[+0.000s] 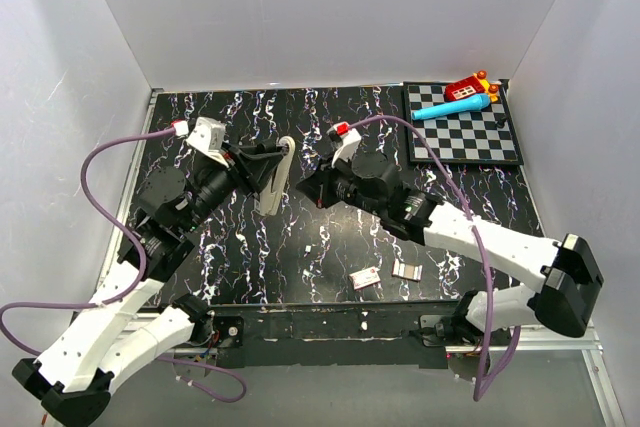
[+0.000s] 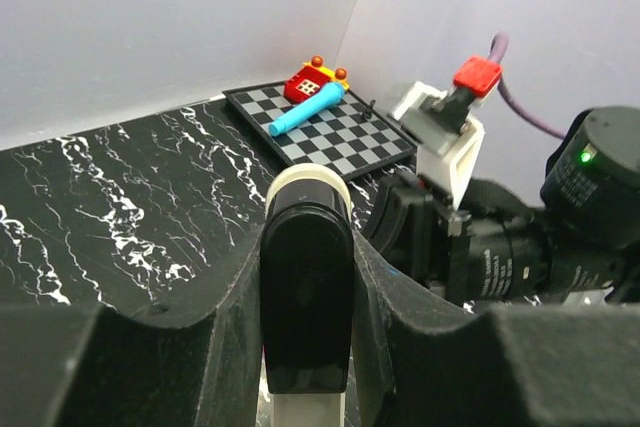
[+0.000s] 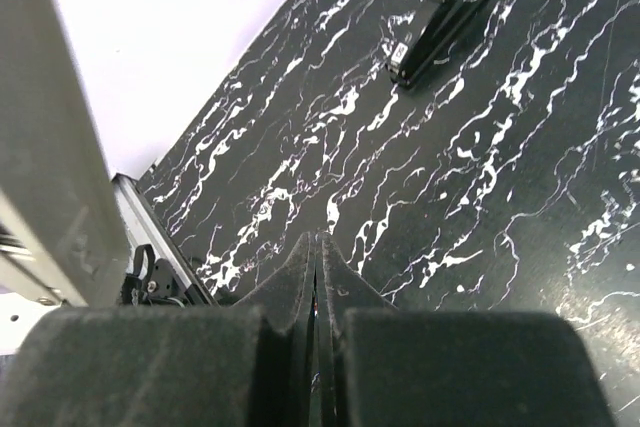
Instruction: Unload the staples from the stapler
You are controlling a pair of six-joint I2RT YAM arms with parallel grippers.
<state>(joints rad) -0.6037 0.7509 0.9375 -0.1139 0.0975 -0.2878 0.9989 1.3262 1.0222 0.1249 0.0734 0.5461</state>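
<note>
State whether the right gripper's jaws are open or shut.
Shut: the right gripper has its jaws pressed together, no gap, nothing between them.

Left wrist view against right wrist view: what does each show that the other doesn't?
Only left wrist: the left jaws clamped on the stapler, the chessboard carrying a red toy and blue pen, and the right arm. Only right wrist: the right jaws shut on nothing, a black object lying farther off, and a blurred grey bar at the left edge, unidentifiable. Both: the black marbled table and white wall.
</note>
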